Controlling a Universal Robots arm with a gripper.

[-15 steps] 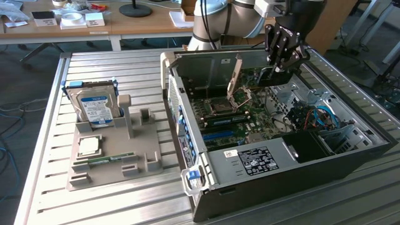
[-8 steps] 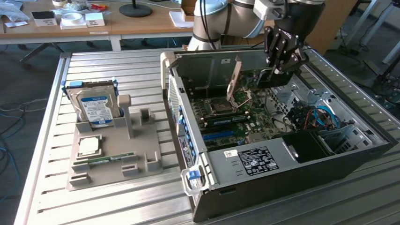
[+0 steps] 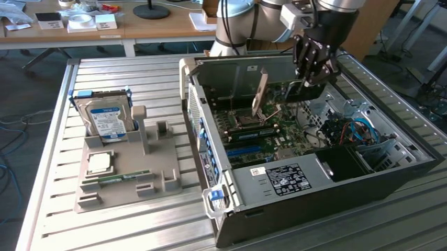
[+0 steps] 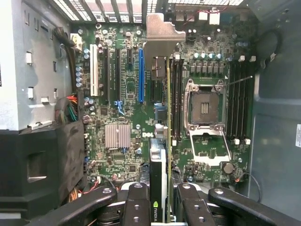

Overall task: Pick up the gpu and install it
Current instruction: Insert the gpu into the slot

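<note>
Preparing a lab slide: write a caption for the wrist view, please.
Pincer grips the gpu edge-on over the open computer's motherboard, with the blue slot alongside.

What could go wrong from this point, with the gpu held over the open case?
The tool clamps the gpu at the end far from its metal bracket, so the card may tilt when pushed. In the wrist view its edge runs beside the blue slot, toward the memory slots; off line, it could strike the motherboard rather than seat. The bracket might also catch the case's rear wall.
</note>
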